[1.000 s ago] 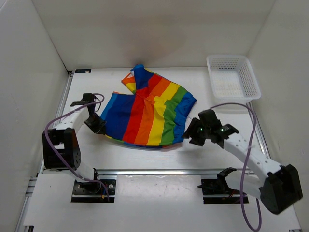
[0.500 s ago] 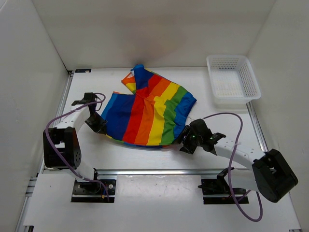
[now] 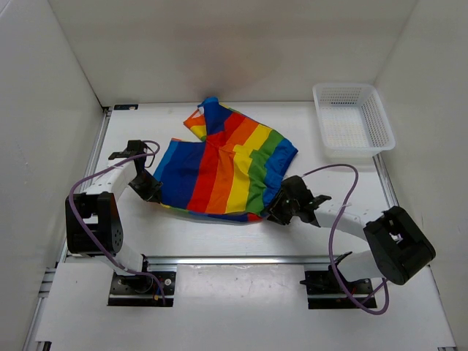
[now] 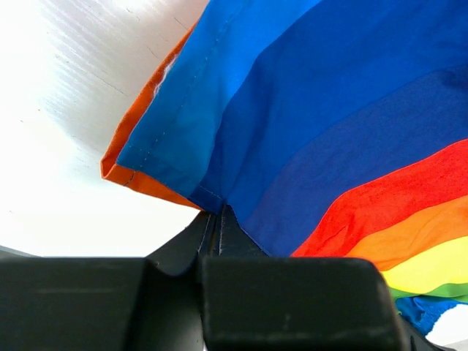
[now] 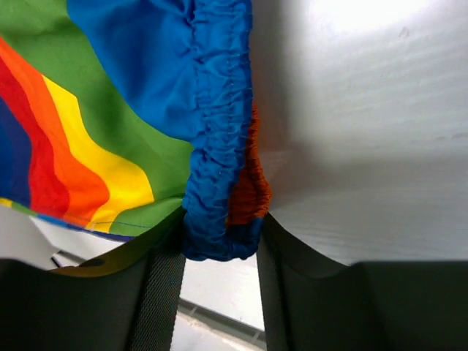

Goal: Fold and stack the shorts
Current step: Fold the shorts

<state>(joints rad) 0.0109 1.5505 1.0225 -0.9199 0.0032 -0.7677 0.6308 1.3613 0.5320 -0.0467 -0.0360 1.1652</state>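
The rainbow-striped shorts lie spread in the middle of the table, one leg folded up at the back. My left gripper is at their near left corner, shut on the blue hem with its jaws pressed together. My right gripper is at the near right corner. In the right wrist view the bunched blue and orange waistband fills the gap between its fingers and touches both. The corner is still down at the table.
A white mesh basket stands at the back right, apart from the shorts. White walls enclose the table on three sides. Aluminium rails run along the near edge by the arm bases.
My right arm has swung left to the shorts' near right corner, and its jaws have narrowed onto the waistband. The left gripper has stayed where it was.
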